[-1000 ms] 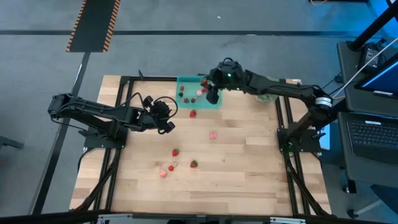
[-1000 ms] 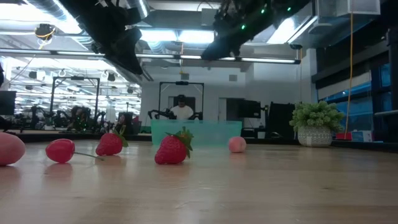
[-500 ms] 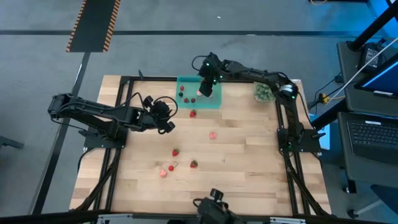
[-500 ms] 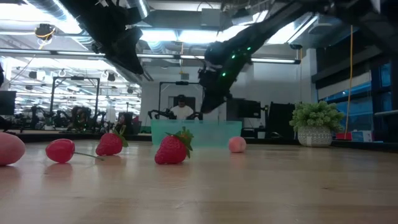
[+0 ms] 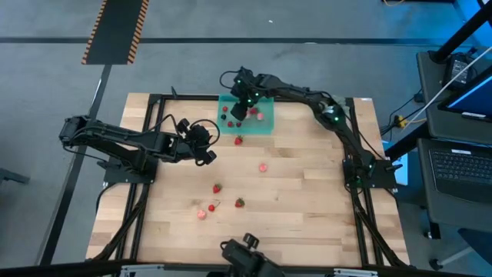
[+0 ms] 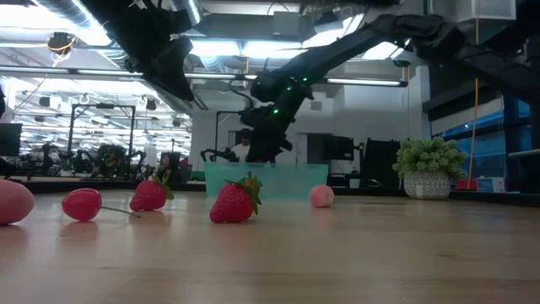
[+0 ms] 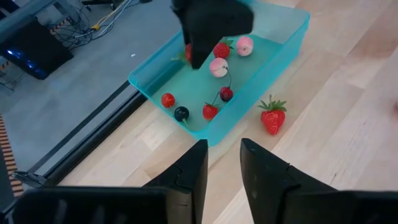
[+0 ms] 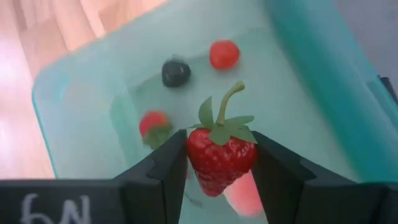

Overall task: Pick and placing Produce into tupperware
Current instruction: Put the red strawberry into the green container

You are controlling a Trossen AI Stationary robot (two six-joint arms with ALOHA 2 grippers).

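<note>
A pale wooden slatted worktop (image 5: 292,200) sits on a grey floor, with an open lab hall behind it in the low view; at its 12 o'clock edge lies the shallow rectangular translucent teal plastic tupperware (image 5: 263,126), placed within reach of both arms. The right tool (image 8: 217,163) hangs over the tupperware's left half, its jaws closed partway on a red strawberry with a green stalk (image 8: 221,152), held stalk-up, presumably so that it can be let go inside the walls. The left tool (image 7: 219,162) waits above the worktop near 9 o'clock, its two fingers a narrow gap apart and holding nothing. Inside the tupperware I count seven loose pieces in the left wrist view: four red, two pale pink, one dark. On the bare wood lie six more: one strawberry (image 5: 238,140) just beside the tupperware's near wall, one pink piece (image 5: 264,166) near the centre, four towards 7 o'clock.
</note>
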